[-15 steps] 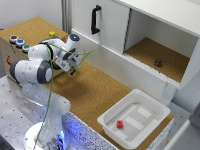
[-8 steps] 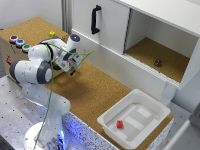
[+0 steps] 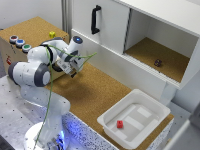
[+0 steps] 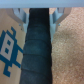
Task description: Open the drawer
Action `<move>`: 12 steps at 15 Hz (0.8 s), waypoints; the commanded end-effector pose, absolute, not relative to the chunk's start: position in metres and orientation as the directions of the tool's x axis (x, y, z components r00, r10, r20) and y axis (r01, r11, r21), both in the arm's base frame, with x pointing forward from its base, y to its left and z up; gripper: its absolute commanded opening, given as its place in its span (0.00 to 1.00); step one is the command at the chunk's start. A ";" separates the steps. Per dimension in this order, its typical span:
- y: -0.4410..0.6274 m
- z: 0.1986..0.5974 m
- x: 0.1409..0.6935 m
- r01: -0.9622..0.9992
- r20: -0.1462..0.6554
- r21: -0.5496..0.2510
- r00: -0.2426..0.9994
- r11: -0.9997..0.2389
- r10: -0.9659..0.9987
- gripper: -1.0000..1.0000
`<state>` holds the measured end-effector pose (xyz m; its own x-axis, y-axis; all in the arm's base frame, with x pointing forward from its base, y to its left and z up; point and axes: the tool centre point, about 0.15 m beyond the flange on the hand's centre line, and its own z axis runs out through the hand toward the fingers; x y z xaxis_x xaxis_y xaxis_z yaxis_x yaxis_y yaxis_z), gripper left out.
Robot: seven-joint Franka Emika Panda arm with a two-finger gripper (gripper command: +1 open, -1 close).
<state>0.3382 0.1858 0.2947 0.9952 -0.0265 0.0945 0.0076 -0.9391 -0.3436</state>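
1. In the exterior view, the white arm (image 3: 37,72) bends over from its base at the lower part of the exterior view's left, and its gripper (image 3: 74,71) hangs close to the side of the cork-topped wooden box (image 3: 30,32).
2. The box carries coloured buttons (image 3: 19,43) along its near edge and a small yellow block (image 3: 52,34) on its cork top.
3. The drawer belongs to that box, but the arm hides the box's side, so its front cannot be made out here.
4. How wide the gripper stands cannot be told from this view.
5. A white cabinet door (image 3: 102,27) with a black handle (image 3: 94,19) stands behind the arm; beside it, an open cork-floored compartment holds a small dark object (image 3: 158,63).
6. A white plastic tub (image 3: 134,117) sits on the cork table (image 3: 95,95) toward the exterior view's right, with a small red block (image 3: 120,124) inside it.
7. In the wrist view, the gripper (image 4: 39,15) shows two pale fingers (image 4: 20,14) set apart, with a dark band (image 4: 37,50) running between them.
8. A light plywood surface with a blue pixel-style figure (image 4: 10,45) lies on one side of the band, speckled cork (image 4: 67,55) on the other.
9. The dark drawer handle is clamped between the fingers.
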 end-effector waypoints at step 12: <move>0.114 0.281 0.325 -0.066 0.088 -0.279 0.992 -0.958 -0.093 0.00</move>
<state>0.3359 0.1383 0.2938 0.9933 -0.0752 0.0879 -0.0459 -0.9537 -0.2972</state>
